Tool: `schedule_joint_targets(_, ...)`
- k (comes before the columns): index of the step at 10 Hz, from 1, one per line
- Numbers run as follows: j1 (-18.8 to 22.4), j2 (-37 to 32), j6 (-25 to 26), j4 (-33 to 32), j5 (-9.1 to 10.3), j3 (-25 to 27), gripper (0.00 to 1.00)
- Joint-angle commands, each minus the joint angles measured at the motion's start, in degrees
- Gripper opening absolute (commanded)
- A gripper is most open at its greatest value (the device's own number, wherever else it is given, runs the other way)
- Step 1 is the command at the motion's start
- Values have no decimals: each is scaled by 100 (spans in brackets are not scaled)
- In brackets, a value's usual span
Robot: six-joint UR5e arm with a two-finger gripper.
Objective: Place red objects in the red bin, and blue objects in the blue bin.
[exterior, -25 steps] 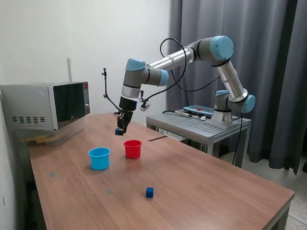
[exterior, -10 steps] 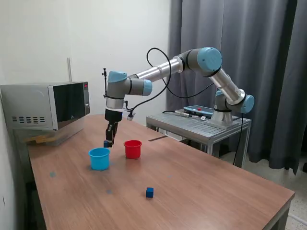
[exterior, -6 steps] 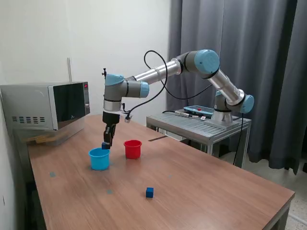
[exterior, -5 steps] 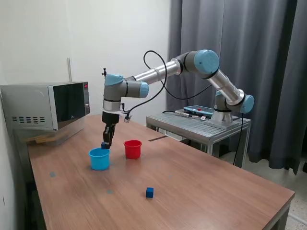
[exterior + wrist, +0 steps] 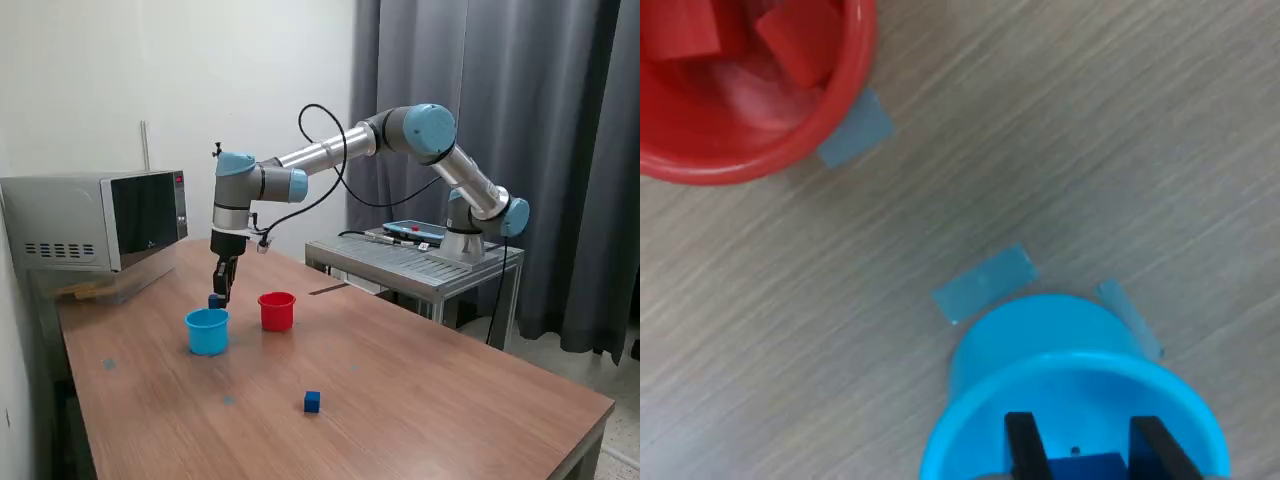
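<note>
My gripper hangs just above the light blue bin, shut on a small dark blue cube. In the wrist view the black fingers clamp that blue cube over the open mouth of the blue bin. The red bin stands beside the blue one, toward the exterior view's right. Two red cubes lie inside the red bin. A second blue cube sits alone on the table nearer the front.
A microwave stands at the back of the wooden table on the exterior view's left. A metal cart holding the arm's base is behind the table. Pale tape patches lie on the wood by both bins.
The gripper carried the blue cube toward the exterior view's left, from behind the bins to just over the blue bin, and came lower. The bins and the loose blue cube stayed put.
</note>
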Motion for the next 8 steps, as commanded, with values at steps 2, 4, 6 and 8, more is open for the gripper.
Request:
schedule_joint_targets(2, -1, 15, -44, 2, 39, -51, 0)
schedule_joint_targets(4, -1, 15, -88, 2, 39, -68, 0)
schedule_joint_targets(6, -9, 15, -105, -7, 39, -68, 0)
schedule_joint_targets(8, -1, 15, -114, -7, 39, -60, 0)
